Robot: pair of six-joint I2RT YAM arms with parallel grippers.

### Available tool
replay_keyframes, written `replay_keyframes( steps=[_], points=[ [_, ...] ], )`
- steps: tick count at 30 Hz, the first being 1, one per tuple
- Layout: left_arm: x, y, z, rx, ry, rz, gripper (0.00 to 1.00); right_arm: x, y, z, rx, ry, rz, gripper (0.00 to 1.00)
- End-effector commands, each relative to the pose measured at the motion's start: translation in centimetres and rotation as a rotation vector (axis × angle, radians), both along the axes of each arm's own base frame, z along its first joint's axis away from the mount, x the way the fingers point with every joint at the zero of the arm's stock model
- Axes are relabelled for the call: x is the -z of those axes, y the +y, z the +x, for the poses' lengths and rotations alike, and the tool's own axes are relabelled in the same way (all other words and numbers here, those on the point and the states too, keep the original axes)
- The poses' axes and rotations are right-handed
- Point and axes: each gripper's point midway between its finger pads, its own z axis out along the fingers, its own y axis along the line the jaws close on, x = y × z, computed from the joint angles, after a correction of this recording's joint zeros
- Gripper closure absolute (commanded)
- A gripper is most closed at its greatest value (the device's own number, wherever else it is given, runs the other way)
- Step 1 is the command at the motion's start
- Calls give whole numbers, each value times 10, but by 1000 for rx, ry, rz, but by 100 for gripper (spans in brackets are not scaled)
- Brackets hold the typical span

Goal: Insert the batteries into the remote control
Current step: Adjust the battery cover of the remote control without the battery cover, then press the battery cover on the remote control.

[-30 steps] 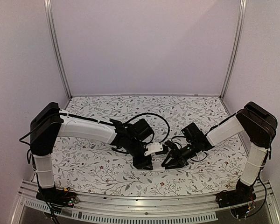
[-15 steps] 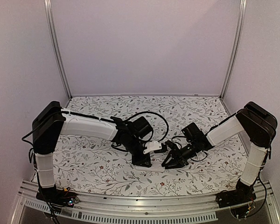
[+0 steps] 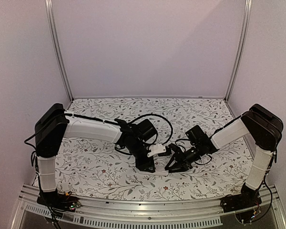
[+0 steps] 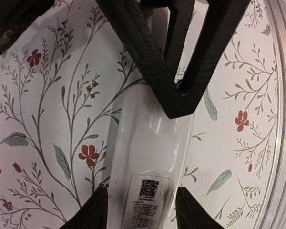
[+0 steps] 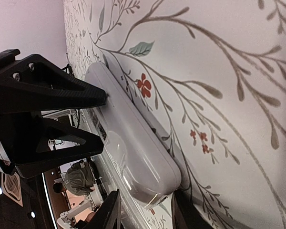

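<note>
The remote control [image 4: 148, 157] lies back up on the flowered cloth, a printed label on its white back. My left gripper [image 4: 142, 210] straddles it, one fingertip against each long side. In the right wrist view the remote control [image 5: 128, 133] runs away from my right gripper [image 5: 145, 210], whose fingertips flank its near end with a gap at one side. A left finger [image 4: 178, 95] rests over the remote's far end. From above, the left gripper [image 3: 147, 166] and right gripper [image 3: 174, 164] meet tip to tip at the table's front middle. The batteries are not in view.
The flowered cloth [image 3: 100, 167] covers the table. A metal rail [image 3: 133, 210] runs along the near edge, close in front of the grippers and also visible as the rail [image 4: 282, 95] in the left wrist view. Pale walls stand on three sides, and black cables loop behind the wrists.
The left arm has shifted slightly right and away from the near edge, its wrist carried with it. The right arm has hardly moved.
</note>
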Motion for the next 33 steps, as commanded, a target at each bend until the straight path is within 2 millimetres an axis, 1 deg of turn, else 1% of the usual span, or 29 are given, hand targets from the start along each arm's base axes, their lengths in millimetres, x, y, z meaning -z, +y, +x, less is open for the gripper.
replay_keyframes(
  steps=[1,4,7,10,11,12,15,18,20,22,24,27,30,33],
  points=[
    [-17,-6,11,-44,-46,-41,48,5,-6,7,30,-18,-46,63],
    [-46,-7,27,-119,-121,-103,42,-2,-10,14,48,-59,-68,63],
    [-80,-1,47,-237,-216,-152,40,-14,-15,21,49,-135,-105,63],
    [-100,16,60,-390,-260,-167,40,-25,-17,24,35,-183,-113,62],
    [-103,23,64,-445,-270,-165,41,-26,-18,24,32,-184,-121,62],
    [-104,30,64,-482,-268,-154,42,-26,-18,24,28,-187,-122,62],
    [-97,53,63,-614,-246,-104,50,-27,-18,23,21,-197,-120,62],
    [-86,78,62,-732,-260,-67,52,-35,-13,24,9,-220,-107,62],
    [-76,86,57,-772,-236,-52,51,-43,-8,23,-7,-249,-97,62],
    [-65,91,52,-795,-238,-22,46,-49,-4,24,-16,-264,-97,63],
    [-55,91,45,-792,-239,8,40,-50,-4,26,-17,-270,-102,63],
    [-43,83,36,-779,-219,32,32,-49,-4,26,-18,-267,-106,63],
    [-36,72,29,-758,-202,38,30,-47,-4,25,-20,-258,-108,63],
    [-27,62,23,-735,-187,51,29,-47,-5,25,-18,-258,-111,63]
  ],
)
